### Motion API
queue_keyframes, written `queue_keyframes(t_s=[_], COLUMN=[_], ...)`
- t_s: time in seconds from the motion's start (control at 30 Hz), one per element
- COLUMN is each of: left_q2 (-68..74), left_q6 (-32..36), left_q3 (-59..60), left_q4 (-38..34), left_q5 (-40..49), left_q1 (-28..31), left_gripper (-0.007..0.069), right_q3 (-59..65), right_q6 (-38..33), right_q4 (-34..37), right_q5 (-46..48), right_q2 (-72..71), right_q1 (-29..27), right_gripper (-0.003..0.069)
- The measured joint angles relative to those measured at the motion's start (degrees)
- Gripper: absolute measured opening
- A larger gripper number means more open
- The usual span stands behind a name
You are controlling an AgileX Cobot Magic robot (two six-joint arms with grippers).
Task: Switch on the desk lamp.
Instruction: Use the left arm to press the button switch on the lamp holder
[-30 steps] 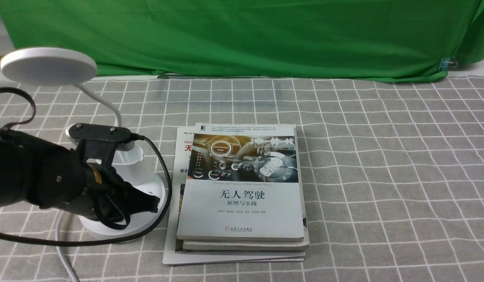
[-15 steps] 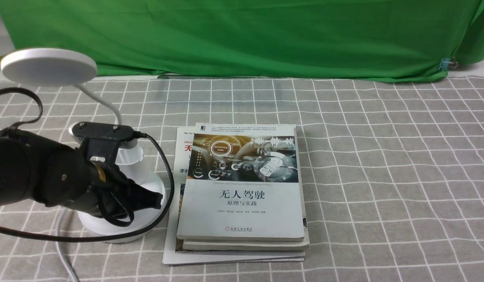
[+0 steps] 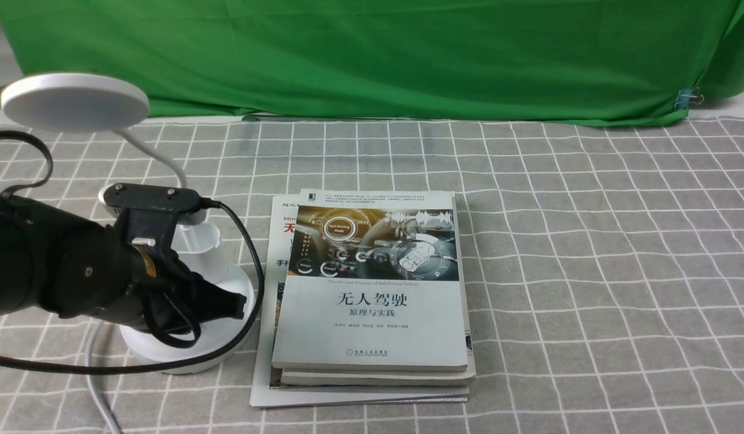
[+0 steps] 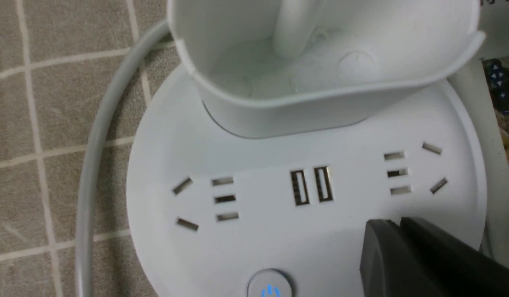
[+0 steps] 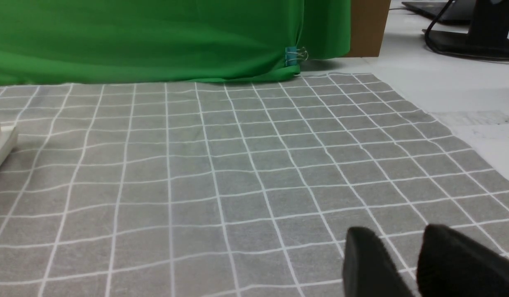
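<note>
Drawn back a shade leftward since half a second ago, the left gripper (image 3: pixel 239 305) hangs with its fingers pressed together, gripping nothing, over the right rim of the round base of the desk lamp (image 3: pixel 200 253), near the blue-lit button (image 4: pixel 270 287) but off it. That lamp stands at the table's left, just beside the stacked books (image 3: pixel 372 289). Well apart, the right gripper (image 5: pixel 411 251) sits slightly parted above the checked cloth (image 5: pixel 238 165).
</note>
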Motion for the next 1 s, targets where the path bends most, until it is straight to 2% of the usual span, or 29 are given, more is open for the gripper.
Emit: queue_keyframes(t_s=[0.53, 1.0], left_q2=[0.29, -0.22], left_q6=[-0.05, -0.05], left_q3=[0.27, 3.82], left_q4=[-0.33, -1.09], left_q5=[0.72, -3.77], left_q1=[0.0, 0.0], left_gripper=[0.0019, 0.0019], right_q3=[0.0, 0.0], right_q6=[0.0, 0.0], right_q4=[0.0, 0.0], right_q5=[0.0, 0.05], right_q2=[0.0, 0.0], right_q1=[0.0, 0.0], right_gripper=[0.0245, 0.0245])
